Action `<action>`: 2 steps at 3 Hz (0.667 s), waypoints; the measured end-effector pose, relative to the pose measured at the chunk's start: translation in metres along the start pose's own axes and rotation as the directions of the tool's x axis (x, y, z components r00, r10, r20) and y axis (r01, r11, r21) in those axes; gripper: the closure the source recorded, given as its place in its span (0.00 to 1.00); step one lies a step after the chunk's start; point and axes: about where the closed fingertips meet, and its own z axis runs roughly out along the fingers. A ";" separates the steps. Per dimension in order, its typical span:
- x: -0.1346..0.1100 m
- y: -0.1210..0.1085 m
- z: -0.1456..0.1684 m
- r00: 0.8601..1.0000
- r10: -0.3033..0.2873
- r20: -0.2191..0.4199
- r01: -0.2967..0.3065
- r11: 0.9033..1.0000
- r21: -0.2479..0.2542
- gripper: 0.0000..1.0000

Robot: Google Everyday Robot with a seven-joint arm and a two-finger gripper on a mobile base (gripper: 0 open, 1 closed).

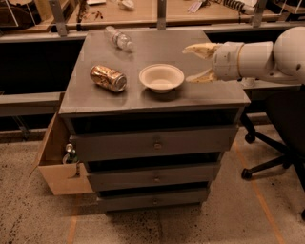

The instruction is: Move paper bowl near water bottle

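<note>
The off-white paper bowl [161, 77] sits upright in the middle of the grey cabinet top [219, 95]. The clear water bottle [118, 38] lies on its side at the back of the top, left of centre, well behind the bowl. My gripper [191, 63] reaches in from the right, just right of the bowl and a little above the surface. Its two cream fingers [200, 49] are spread apart and hold nothing.
A dented gold-brown can [108, 78] lies left of the bowl. The cabinet has three drawers [155, 143]. A cardboard box [55, 159] with bottles hangs at its left. An office chair base [267, 164] stands on the floor to the right. A wooden bench [143, 12] runs behind.
</note>
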 end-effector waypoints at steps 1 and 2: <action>0.007 0.018 0.013 0.998 0.014 0.057 -0.011 0.998 -0.063 0.50; 0.015 0.033 0.018 0.997 0.033 0.075 -0.025 0.994 -0.109 0.52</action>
